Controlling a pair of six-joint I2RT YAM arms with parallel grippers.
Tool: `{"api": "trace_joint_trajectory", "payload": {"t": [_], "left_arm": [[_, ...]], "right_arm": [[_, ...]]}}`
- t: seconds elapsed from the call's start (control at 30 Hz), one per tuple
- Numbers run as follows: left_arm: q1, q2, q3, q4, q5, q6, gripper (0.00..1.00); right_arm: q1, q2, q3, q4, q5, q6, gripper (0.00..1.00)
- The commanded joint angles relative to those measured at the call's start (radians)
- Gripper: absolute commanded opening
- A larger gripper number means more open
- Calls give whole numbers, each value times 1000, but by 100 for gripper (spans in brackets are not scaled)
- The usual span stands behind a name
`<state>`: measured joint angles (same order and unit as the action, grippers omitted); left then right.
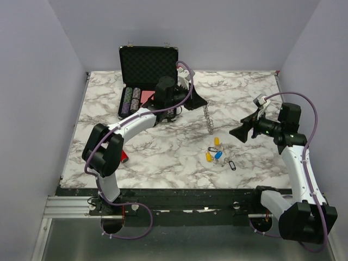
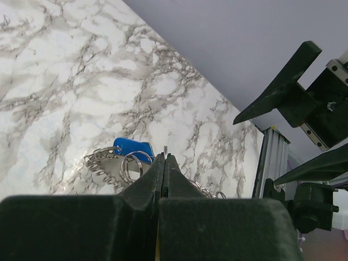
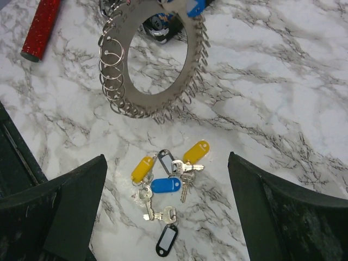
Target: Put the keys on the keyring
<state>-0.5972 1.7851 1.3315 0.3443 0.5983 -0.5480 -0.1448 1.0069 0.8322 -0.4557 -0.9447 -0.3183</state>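
The keyring [image 1: 208, 120], a silvery ring fringed with small split rings, hangs upright above the marble table with its top edge pinched by my left gripper [image 1: 201, 102]. In the left wrist view the gripper [image 2: 165, 159] is shut on the keyring [image 2: 109, 166], and a blue tag [image 2: 133, 148] shows behind it. The keys [image 1: 217, 152], with yellow, blue and black tags, lie in a loose cluster on the table. My right gripper [image 1: 242, 130] hovers open to their right. From the right wrist, the keys [image 3: 168, 182] lie below the open gripper [image 3: 167, 163], with the keyring [image 3: 147, 60] beyond.
An open black case [image 1: 148, 64] with poker chips [image 1: 132, 98] stands at the back left. A red glittery cylinder [image 1: 125, 157] lies beside the left arm, also seen as the red cylinder [image 3: 41, 27]. The table's front edge [image 1: 163, 187] runs before the arm bases.
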Motion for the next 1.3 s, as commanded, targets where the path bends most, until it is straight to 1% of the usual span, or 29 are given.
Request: {"api": "trace_joint_trajectory", "payload": {"t": [0.0,0.23,0.27,0.37,0.43,0.57,0.63,0.7,0.77,0.8,0.87,0.9,0.97,1.07,1.13,1.2,1.23,1.27], "left_arm": [[0,2,29,-65,-6,-32,0],[0,74,80,-142,-29,-41,0],[0,92,113,-162,-35,-38,0],[0,186,306,-283,-66,-38,0],[0,249,415,-303,-97,-85,0],[0,377,592,-256,-179,-205,0],[0,451,658,-167,-201,-300,0],[-9,543,757,-99,-219,-410,0],[-30,644,889,-62,-241,-493,0],[-47,710,987,-67,-258,-513,0],[-82,817,1140,-74,-307,-567,0],[-96,853,1179,-67,-334,-599,0],[-128,892,1181,-32,-402,-648,0],[-174,896,1140,-39,-480,-656,0],[-200,908,1146,-56,-500,-664,8],[-219,925,1169,-83,-509,-673,22],[-226,932,1175,-100,-506,-678,26],[-228,935,1170,-103,-500,-684,27]], "right_arm": [[-7,-13,-18,49,-19,-5,100],[-9,-21,-16,45,-6,-8,100],[-9,-21,-13,43,1,-8,100],[-9,-21,-19,64,46,11,100],[-10,-27,-24,95,111,48,100],[-21,-31,-33,161,282,148,100],[-22,-33,-30,187,377,188,100],[-24,-34,-28,207,475,218,100],[-32,-40,-28,224,582,245,100],[-36,-40,-28,230,628,251,100],[-44,-42,-25,238,696,262,100],[-47,-45,-27,241,713,265,100],[-50,-48,-28,244,722,265,100],[-52,-48,-28,242,721,266,100],[-50,-50,-28,242,718,266,100],[-50,-53,-28,242,716,266,100],[-52,-53,-28,242,713,266,100],[-50,-54,-30,242,710,266,100]]}}
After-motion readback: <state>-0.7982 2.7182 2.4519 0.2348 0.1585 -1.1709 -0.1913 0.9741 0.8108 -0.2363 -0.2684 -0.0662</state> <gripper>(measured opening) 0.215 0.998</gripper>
